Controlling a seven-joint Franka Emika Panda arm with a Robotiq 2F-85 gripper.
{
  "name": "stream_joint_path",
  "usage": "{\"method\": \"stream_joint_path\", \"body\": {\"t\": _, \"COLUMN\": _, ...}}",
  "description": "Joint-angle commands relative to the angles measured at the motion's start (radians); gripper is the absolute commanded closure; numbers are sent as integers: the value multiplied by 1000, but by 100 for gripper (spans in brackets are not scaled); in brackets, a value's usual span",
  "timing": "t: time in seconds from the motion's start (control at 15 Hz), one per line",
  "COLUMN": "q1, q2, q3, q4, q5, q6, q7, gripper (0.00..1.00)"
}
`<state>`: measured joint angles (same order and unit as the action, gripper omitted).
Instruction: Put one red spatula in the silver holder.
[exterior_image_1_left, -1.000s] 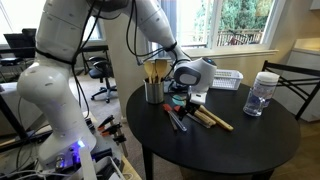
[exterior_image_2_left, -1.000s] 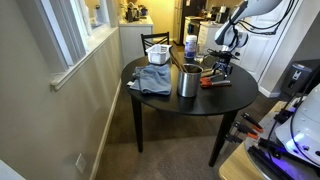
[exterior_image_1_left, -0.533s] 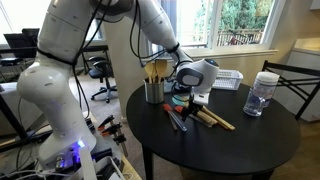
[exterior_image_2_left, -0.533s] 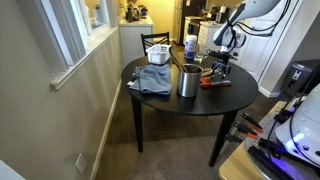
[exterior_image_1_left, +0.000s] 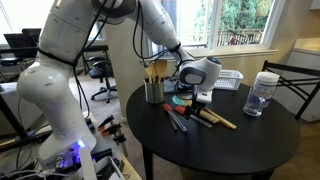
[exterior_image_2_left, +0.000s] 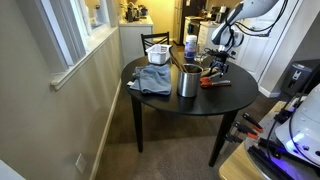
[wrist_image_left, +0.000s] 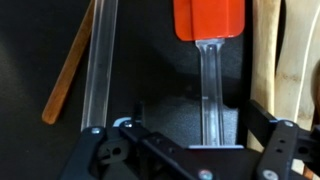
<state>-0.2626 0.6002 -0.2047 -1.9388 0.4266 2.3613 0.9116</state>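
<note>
A red spatula head (wrist_image_left: 210, 20) with a clear handle lies on the black table in the wrist view. The handle runs down between my gripper's (wrist_image_left: 190, 138) two fingers. The gripper is open and straddles the handle with gaps on both sides. In both exterior views the gripper (exterior_image_1_left: 190, 93) (exterior_image_2_left: 218, 68) hangs low over a cluster of utensils on the table. The silver holder (exterior_image_1_left: 153, 91) (exterior_image_2_left: 188, 81) stands upright beside the cluster with wooden utensils in it. A bit of red (exterior_image_2_left: 207, 85) shows under the gripper.
A second clear handle (wrist_image_left: 100, 60) and a wooden spatula (wrist_image_left: 72, 72) lie left of the red one, and more light wood (wrist_image_left: 282, 50) lies right. A clear jar (exterior_image_1_left: 262, 93), a white basket (exterior_image_1_left: 228, 79) and a blue cloth (exterior_image_2_left: 153, 79) share the round table (exterior_image_1_left: 230, 145).
The gripper has shifted slightly over the utensil cluster. The wooden utensils on the table have shifted slightly; the holder has not moved.
</note>
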Motion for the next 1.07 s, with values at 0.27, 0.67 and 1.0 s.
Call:
{"method": "stream_joint_path", "body": {"t": 0.27, "q1": -16, "q2": 71, "q3": 17, "q4": 47, "q5": 30, "q6": 5, "q7": -33, "gripper": 0}}
{"method": "stream_joint_path", "body": {"t": 0.67, "q1": -17, "q2": 69, "q3": 22, "q4": 54, "q5": 31, "q6": 9, "q7": -44, "gripper": 38}}
{"method": "stream_joint_path", "body": {"t": 1.0, "q1": -17, "q2": 61, "q3": 23, "q4": 53, "q5": 32, "q6": 11, "q7": -45, "gripper": 71}}
